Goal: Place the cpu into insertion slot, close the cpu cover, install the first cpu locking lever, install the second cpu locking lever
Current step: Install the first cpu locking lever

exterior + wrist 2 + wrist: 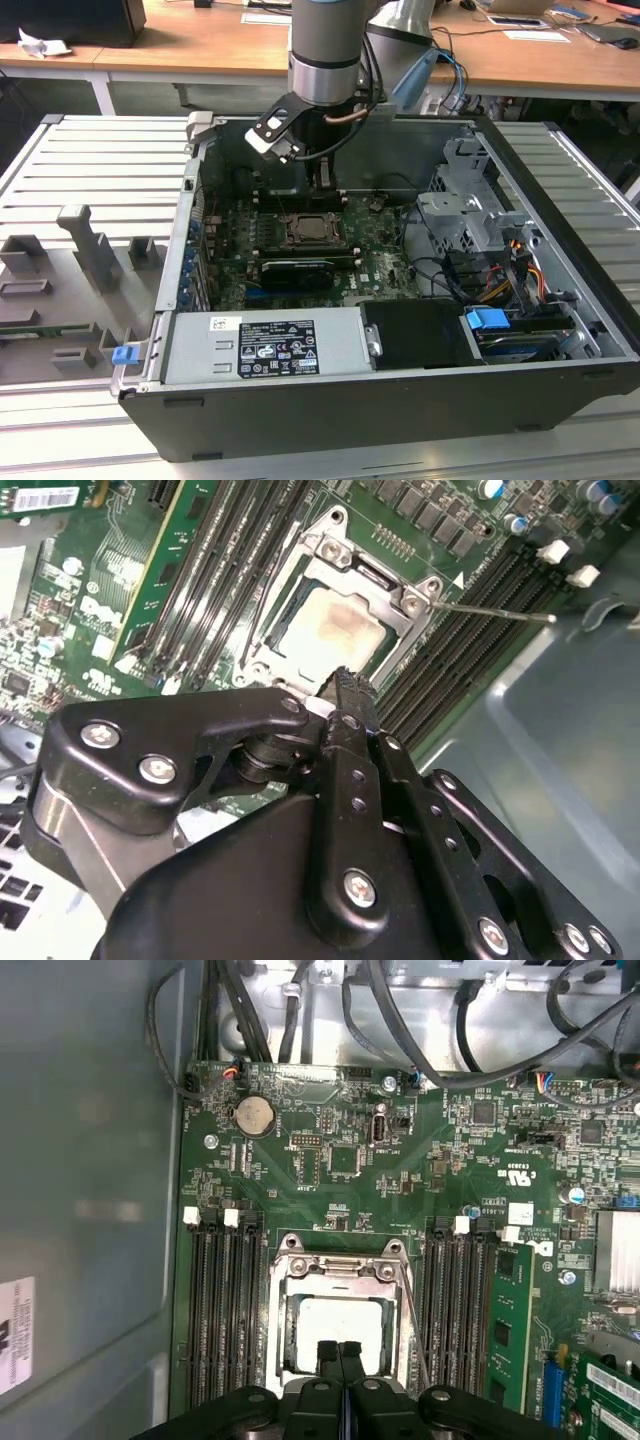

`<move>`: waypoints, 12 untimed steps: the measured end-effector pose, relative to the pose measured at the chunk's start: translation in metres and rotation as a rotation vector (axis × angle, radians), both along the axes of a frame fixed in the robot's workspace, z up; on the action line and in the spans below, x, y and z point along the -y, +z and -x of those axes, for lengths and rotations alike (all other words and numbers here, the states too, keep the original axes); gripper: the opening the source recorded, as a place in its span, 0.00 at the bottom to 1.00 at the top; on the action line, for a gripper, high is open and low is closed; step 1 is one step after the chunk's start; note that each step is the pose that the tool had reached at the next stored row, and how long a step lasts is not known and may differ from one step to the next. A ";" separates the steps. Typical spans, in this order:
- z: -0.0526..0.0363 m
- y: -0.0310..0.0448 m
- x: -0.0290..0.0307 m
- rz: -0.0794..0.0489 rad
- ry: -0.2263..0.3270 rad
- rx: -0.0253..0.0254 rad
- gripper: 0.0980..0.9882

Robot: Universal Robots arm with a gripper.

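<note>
In the exterior view the arm [325, 50] reaches down into the open computer case [400, 400], which stands on a ribbed grey table [90, 160]. The gripper [322, 192] hangs just above the green motherboard [385, 255], and the insertion slot [318, 232] sits right below its tips.

In the first wrist view the gripper [339, 1350] has its two fingertips pressed together with nothing between them. Directly under the tips lies the cpu [335, 1322], pale and flat, seated in the slot. The cpu cover [340, 1268] lies flat around it, its square opening framing the chip. Black memory slots [225, 1310] run along both sides of the gripper, and a thin wire locking lever [412, 1320] runs beside the cover.

In the second wrist view the closed gripper [347, 680] hovers close over the cover's [375, 575] nearest edge; whether it touches cannot be told. The cpu [332, 630] shows just beyond the tips. A thin lever rod [495, 610] sticks out from the cover's corner across the memory slots, pointing away from the gripper
</note>
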State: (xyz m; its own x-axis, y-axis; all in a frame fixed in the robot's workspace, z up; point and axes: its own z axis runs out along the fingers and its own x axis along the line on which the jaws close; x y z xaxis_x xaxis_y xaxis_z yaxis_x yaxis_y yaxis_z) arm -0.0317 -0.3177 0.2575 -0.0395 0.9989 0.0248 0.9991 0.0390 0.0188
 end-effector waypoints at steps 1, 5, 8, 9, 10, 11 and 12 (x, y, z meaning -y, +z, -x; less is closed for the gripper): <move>0.0000 0.0053 0.0000 0.000 0.000 0.0000 0.01; 0.0000 0.0162 0.0000 0.001 0.000 0.0000 0.01; 0.0000 0.0182 0.0000 0.001 0.002 0.0001 0.01; 0.0000 0.0182 0.0000 0.001 0.010 0.0001 0.01; 0.0001 0.0183 0.0000 0.001 0.038 0.0000 0.01; 0.0000 0.0183 0.0000 0.001 0.077 -0.0002 0.01; 0.0000 0.0180 0.0000 0.001 0.127 -0.0003 0.01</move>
State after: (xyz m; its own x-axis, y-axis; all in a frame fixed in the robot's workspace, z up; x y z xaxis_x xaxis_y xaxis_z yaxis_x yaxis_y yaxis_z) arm -0.0317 -0.3177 0.2755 -0.1661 0.9858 0.0235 0.9860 0.1657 0.0184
